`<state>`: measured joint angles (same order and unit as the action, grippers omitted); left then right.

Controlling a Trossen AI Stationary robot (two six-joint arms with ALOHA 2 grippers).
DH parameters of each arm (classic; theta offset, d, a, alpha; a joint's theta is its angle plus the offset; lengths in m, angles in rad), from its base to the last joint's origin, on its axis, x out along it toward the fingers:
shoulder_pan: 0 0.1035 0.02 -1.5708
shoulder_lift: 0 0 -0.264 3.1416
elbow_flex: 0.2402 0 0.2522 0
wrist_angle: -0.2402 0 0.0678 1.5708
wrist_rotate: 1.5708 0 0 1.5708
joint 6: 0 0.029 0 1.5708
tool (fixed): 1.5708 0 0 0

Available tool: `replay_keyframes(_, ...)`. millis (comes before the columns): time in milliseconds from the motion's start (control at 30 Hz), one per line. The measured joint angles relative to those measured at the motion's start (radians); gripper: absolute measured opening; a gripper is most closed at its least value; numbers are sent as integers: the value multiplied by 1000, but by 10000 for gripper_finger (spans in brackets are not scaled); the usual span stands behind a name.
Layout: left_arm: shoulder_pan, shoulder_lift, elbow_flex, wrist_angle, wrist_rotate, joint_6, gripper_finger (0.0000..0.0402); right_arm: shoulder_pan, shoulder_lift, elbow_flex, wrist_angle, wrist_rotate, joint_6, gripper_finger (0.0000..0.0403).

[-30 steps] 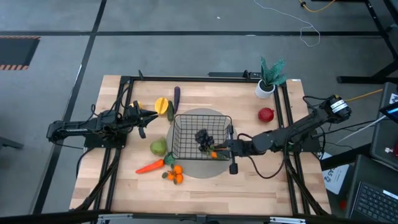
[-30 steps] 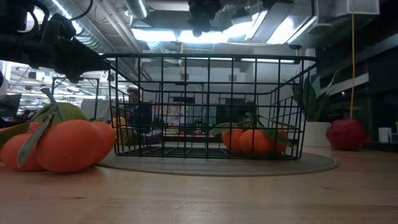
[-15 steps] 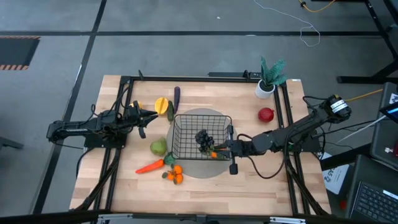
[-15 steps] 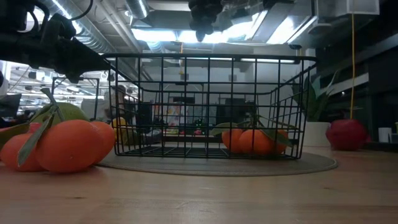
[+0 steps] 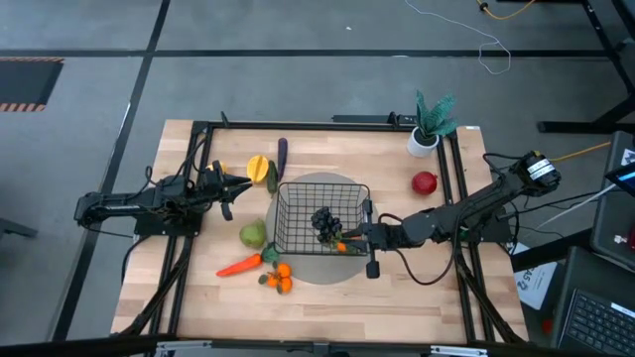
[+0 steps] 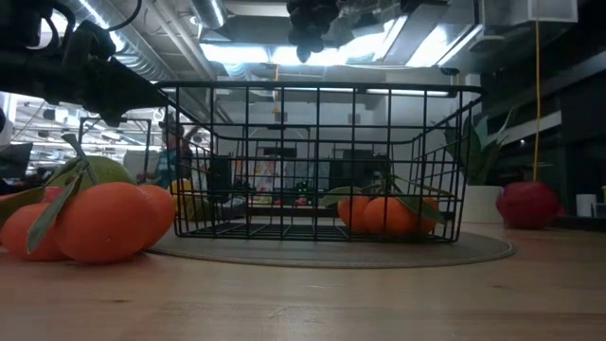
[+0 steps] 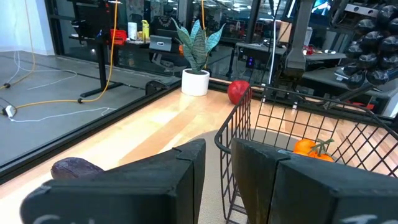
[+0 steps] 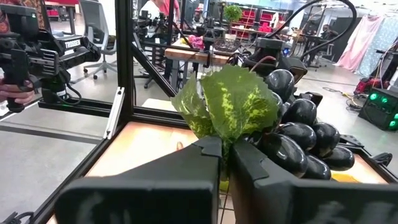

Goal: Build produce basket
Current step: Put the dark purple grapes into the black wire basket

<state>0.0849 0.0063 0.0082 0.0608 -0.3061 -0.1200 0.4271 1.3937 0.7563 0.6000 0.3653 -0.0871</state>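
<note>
Overhead and level views of the bench (image 5: 327, 302). The basket (image 5: 298, 188) stands at the centre on a round grey mat (image 5: 327, 270), its four wire rims free of the frame rails on either side.

Right tool (image 5: 349, 236): reached in over the basket's right rim, above the interior. In the right wrist view its two fingers (image 8: 186, 168) stand almost together, pinching the green leaf (image 8: 227, 99) of the grapes (image 8: 298, 140), which hang against them above the basket floor.

Left tool (image 5: 245, 180): off the basket's far-left corner, apart from the wire, a narrow gap between its fingers (image 7: 155, 180) and nothing held.

Oranges (image 6: 383, 213): one cluster lies inside the basket near its right wall. A second cluster (image 5: 280, 277) sits on the bench just off the near-left corner.

Produce outside the basket:
- carrot (image 5: 238, 265) and pear (image 5: 254, 234) to the left;
- a yellow piece (image 5: 258, 167) and eggplant (image 5: 282, 154) beyond the far-left corner;
- apple (image 5: 424, 182) well to the right, near the potted plant (image 5: 431, 121) at the far-right edge.

Open bench runs along the near edge and behind the basket.
</note>
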Motion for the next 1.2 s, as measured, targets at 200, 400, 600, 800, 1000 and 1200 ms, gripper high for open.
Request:
replay_keyframes(200, 0, 0, 0, 0, 0, 0, 69, 0, 0, 0, 11, 0, -30, 11)
replay_keyframes(400, 0, 0, 0, 0, 0, 0, 69, 0, 0, 0, 12, 0, -52, 12)
replay_keyframes(600, 0, 0, 0, 0, 0, 0, 69, 0, 0, 0, 48, 0, -134, 12)
replay_keyframes(800, 0, 0, 0, 0, 0, 0, 69, -14, 0, 0, 104, 0, -133, 12)
replay_keyframes(1000, 0, 0, 0, 0, 0, 0, 69, -40, 1, 0, 153, -2, -97, 12)
replay_keyframes(1200, 0, 0, 0, 0, 0, 0, 69, -59, 5, 0, 151, -96, -47, 12)
